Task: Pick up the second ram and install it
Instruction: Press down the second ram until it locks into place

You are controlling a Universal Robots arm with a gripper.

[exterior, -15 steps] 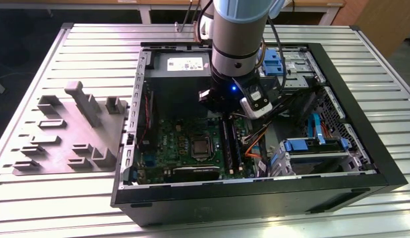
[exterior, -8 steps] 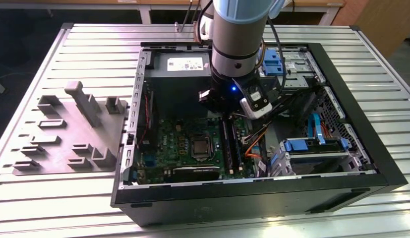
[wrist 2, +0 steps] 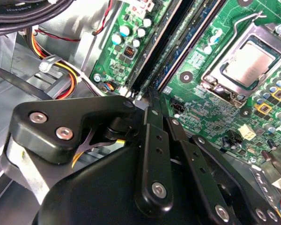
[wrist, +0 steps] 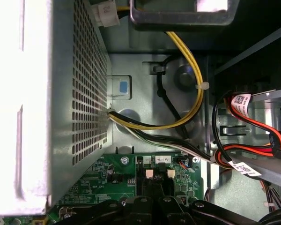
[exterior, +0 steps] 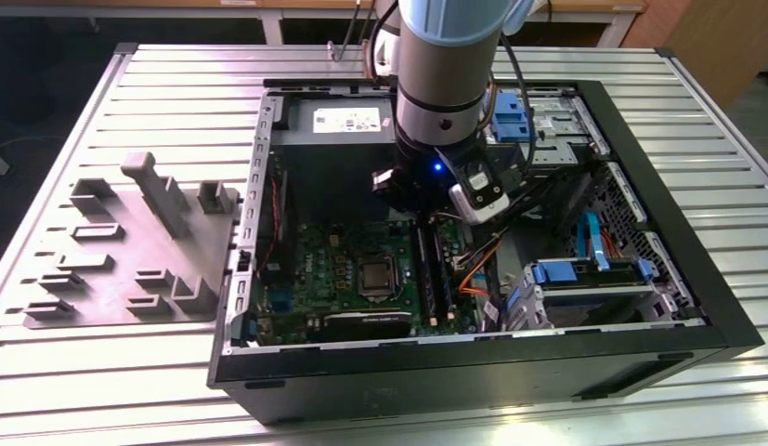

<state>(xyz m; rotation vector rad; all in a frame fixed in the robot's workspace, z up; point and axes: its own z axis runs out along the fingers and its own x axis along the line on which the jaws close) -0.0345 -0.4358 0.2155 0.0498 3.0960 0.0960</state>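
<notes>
Second ram is lying seated lengthwise in one of the long black slots on the green motherboard, as the second wrist view is showing it; its dark blue-green edge is running between the slot walls, with the neighbouring slots lying parallel just beside it. My pincer is hanging right at the near end of that strip, drawn narrow with its tips together; whether those tips are actually touching the strip I cannot tell, since my own black linkages are covering the spot. In the first wrist view my pincer is pointing down at the slot ends, where two pale end clips are sitting side by side.

Beyond the slots, the processor socket is sitting under its metal frame, near the strip but apart from it; a perforated metal box is standing along the board's edge, and a yellow cable is looping across the case wall behind it.

In the exterior view my arm is reaching straight down into the open computer case; blue drive brackets are sitting towards the exterior view's right; the case is resting on a slatted metal table, with a grey fixture tray lying on the exterior view's left.
</notes>
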